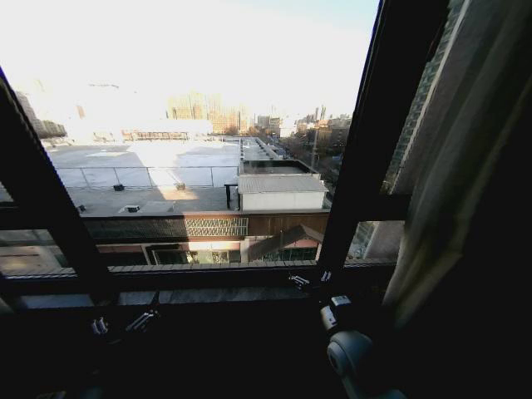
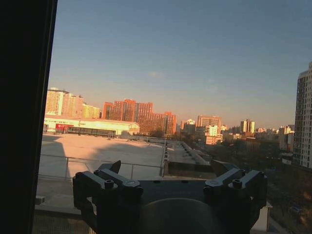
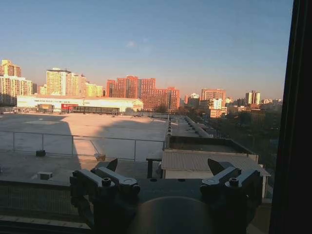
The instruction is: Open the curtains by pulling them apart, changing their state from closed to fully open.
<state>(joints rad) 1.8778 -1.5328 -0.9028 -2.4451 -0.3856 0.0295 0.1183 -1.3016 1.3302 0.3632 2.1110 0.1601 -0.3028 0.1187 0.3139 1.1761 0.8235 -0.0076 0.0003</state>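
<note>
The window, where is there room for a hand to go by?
Bare room lies at the glass between the two dark frame bars, above the sill. It is crowded low down, where the left gripper and right gripper sit, and by the curtain.

A large window takes up most of the head view, its dark frame bars slanting up at the left edge and right of centre, with a dark sill across the lower part. Outside lies a flat sunlit rooftop — behind it, distant city buildings under a bright, washed-out sky. The lower frame is in deep shadow.
</note>
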